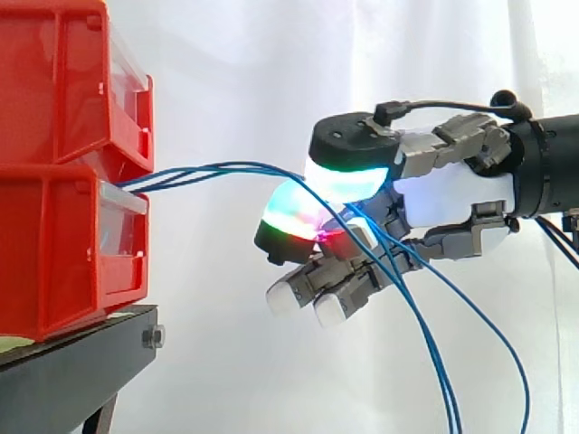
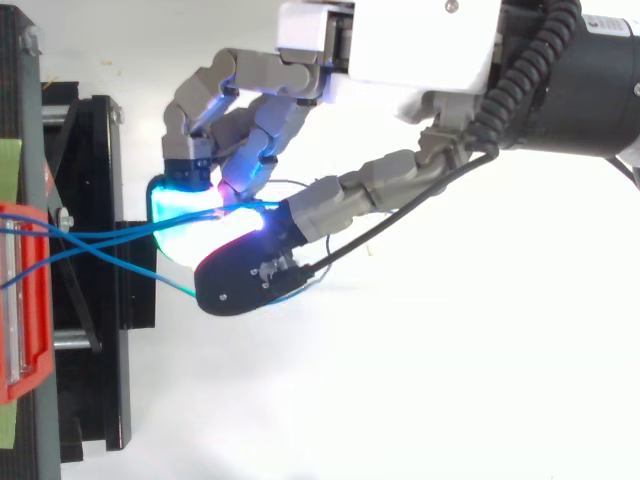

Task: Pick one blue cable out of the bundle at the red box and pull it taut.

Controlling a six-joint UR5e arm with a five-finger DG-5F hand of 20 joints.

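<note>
Just off the stacked red bins [image 1: 63, 226], the hand [image 1: 452, 194] pinches its glowing pads [image 1: 344, 181] on the blue cables [image 1: 217, 169] running out from between them. The grip looks made, but I cannot tell if one strand is singled out, and the pull taut is left.

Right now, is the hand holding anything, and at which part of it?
Yes: the hand pinches the blue cables between its fingertips, partway along their length, between the red boxes and the hanging slack; how many, I cannot tell.
</note>
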